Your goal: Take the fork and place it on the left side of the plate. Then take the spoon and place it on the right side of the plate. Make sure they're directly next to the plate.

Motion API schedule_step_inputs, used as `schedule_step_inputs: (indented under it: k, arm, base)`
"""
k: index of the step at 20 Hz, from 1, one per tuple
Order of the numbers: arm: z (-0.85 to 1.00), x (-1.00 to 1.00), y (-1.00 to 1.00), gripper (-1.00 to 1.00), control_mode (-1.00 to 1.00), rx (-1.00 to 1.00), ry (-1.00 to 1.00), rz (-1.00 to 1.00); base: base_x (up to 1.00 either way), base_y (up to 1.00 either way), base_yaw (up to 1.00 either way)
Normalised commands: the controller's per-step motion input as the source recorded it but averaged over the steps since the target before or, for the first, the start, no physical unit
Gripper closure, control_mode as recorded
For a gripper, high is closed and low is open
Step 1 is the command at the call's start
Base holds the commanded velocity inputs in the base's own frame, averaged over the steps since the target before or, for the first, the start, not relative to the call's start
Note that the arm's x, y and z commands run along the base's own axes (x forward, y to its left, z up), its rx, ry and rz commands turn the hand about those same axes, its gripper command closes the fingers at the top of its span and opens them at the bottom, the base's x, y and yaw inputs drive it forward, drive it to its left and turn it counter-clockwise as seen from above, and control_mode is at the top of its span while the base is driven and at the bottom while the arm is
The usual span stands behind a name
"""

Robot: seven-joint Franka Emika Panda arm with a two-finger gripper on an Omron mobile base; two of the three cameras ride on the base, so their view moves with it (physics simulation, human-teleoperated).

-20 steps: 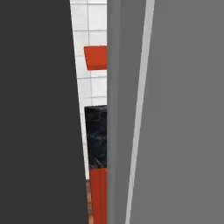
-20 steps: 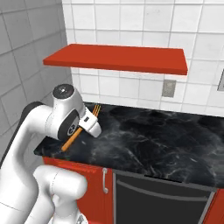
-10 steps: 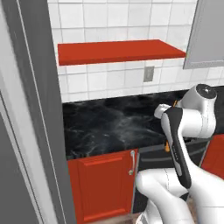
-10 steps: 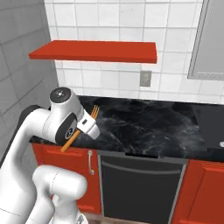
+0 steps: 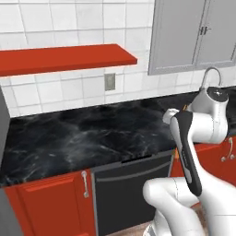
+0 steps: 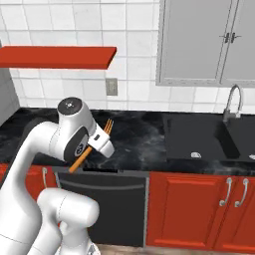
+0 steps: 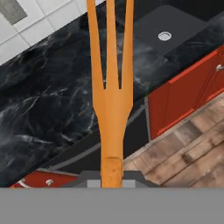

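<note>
black counter [image 6: 139, 137], sink [image 6: 209, 137], red shelf [image 5: 64, 57]

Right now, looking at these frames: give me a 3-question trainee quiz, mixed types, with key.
1. True or false: the gripper is shut on the fork.
2. Beyond the fork's tines in the hand view lies: A) counter B) plate C) shelf.
3. Fill in: right of the dishwasher, the counter holds a dark ____ with a faucet.

Key: 1 true; 2 A; 3 sink.

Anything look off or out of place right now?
Nothing stands out. The hand is shut on the orange fork, held off the black counter, tines up and forward. No spill or damage in view.
</note>
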Motion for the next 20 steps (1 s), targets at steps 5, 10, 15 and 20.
schedule_step_inputs:
  k: [5,10,15,20]
  arm:
    - [0.00,0.00,0.00,1.00,1.00,0.00,0.00,0.00]
    - [0.00,0.00,0.00,1.00,1.00,0.00,0.00,0.00]
    - [0.00,0.00,0.00,1.00,1.00,0.00,0.00,0.00]
    - [0.00,0.00,0.00,1.00,1.00,0.00,0.00,0.00]
  base:
    - [-0.22,-1.00,-0.15]
    - [-0.42,-1.00,-0.16]
    - [-0.38,-1.00,-0.16]
    - [-0.30,-1.00,-0.15]
